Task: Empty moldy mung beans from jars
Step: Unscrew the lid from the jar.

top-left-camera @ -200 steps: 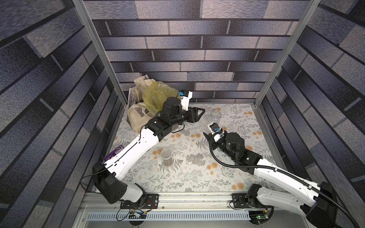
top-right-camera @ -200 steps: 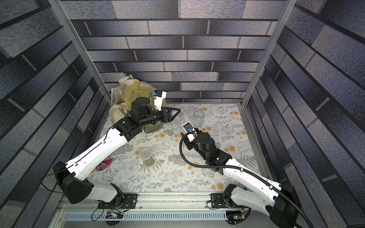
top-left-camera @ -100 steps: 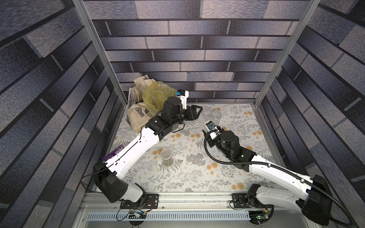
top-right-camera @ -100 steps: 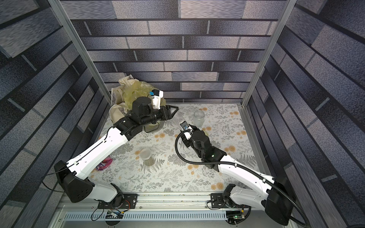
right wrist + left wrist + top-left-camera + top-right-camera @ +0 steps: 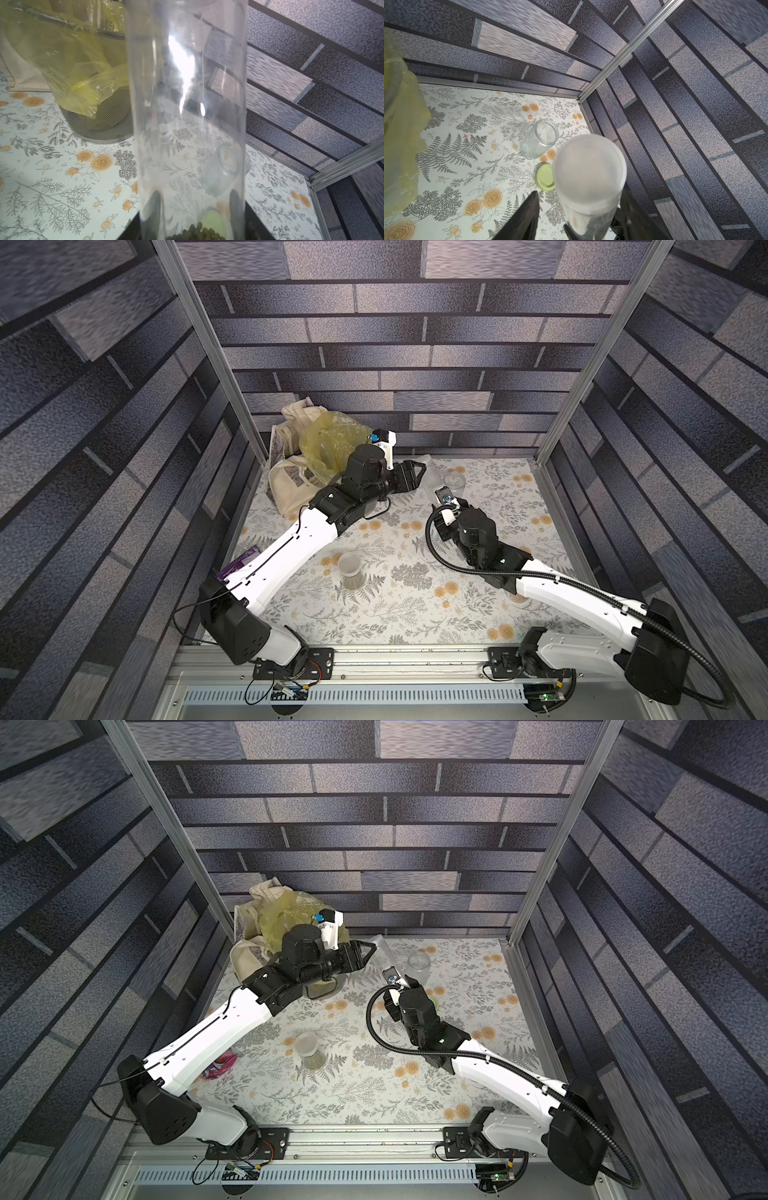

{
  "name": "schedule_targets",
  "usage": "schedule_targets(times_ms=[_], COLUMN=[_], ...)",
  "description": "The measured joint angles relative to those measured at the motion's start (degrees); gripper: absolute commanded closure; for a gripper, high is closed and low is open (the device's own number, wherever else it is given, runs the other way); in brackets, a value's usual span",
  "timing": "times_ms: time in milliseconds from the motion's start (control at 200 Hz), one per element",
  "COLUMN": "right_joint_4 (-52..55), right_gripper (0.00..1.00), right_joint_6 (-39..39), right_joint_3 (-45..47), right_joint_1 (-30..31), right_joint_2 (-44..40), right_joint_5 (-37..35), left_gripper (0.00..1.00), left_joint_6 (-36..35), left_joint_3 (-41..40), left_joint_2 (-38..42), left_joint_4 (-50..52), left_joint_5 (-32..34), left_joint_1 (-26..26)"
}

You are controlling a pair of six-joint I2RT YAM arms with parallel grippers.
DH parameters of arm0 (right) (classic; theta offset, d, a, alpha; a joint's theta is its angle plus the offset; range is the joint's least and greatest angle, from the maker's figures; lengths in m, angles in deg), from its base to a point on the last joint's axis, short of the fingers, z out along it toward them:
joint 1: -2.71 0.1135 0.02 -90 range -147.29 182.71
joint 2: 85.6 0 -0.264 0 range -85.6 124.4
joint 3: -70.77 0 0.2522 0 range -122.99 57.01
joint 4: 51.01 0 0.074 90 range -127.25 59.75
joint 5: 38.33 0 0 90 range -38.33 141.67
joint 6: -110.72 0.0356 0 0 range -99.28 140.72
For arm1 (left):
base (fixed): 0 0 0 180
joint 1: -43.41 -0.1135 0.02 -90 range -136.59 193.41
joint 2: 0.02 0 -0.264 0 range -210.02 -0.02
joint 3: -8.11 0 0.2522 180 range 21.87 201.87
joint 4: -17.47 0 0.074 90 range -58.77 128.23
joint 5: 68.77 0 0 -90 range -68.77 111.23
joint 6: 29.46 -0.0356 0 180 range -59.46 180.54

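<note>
Right gripper (image 5: 444, 497) is clamped on the lower end of the tall jar (image 5: 433, 475), a finger on each side seen dark through the clear wall in the right wrist view. The jar is held off the tabletop (image 5: 395, 614), above its far middle, tilted with the lid end up and toward the far edge. Mung beans (image 5: 197, 232) lie as a shallow olive layer at the gripped end; the rest of the tube is clear. The frosted lid (image 5: 588, 166) is on. Left gripper (image 5: 419, 472) is at that lid with its jaws apart: one of its fingers (image 5: 527, 216) stands clear of the lid, the other is close against the jar's side, contact not readable. Just beyond the tall jar, near the far edge and right of centre, a wide jar (image 5: 454, 481) stands upright and open-mouthed, with a pale green lid (image 5: 545, 176) flat on the tabletop just beside it. A short jar (image 5: 349, 570) with a frosted top and beans in its lower part stands alone near the middle. The mesh bin (image 5: 97, 124) with its yellow bag (image 5: 328, 443) is in the far left corner, with a cloth bag (image 5: 291, 477) against it. The left gripper and wrist sit between the bin and the tall jar. A small pink-purple packet (image 5: 220, 1065) lies by the left edge, partly under the left arm.
</note>
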Motion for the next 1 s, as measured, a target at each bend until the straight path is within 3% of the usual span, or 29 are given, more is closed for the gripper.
schedule_targets(times_ms=[220, 351, 716, 997], right_joint_4=[-0.63, -0.61, 0.9, 0.17], right_gripper=[0.68, 0.68, 0.68, 0.67], right_joint_6=[1.9, 3.04, 7.56, 12.46], right_joint_3=[0.0, 0.0, 0.44, 5.18], right_joint_1=[-0.24, -0.24, -1.05, -5.75], right_joint_2=[-0.31, -0.72, -2.16, -8.74], right_joint_5=[2.75, 4.83, 11.13, 27.47], left_gripper=[0.18, 0.0, 0.0, 0.02], left_joint_6=[0.35, 0.02, -2.4, -4.33], left_joint_3=[-0.02, -0.52, -5.11, -14.01], left_joint_2=[0.0, 0.0, 2.54, 11.56], left_joint_4=[0.28, -1.18, -7.69, -16.81], left_joint_5=[-0.09, -0.68, -2.45, -7.28], left_joint_1=[0.0, -0.02, -0.59, -4.96])
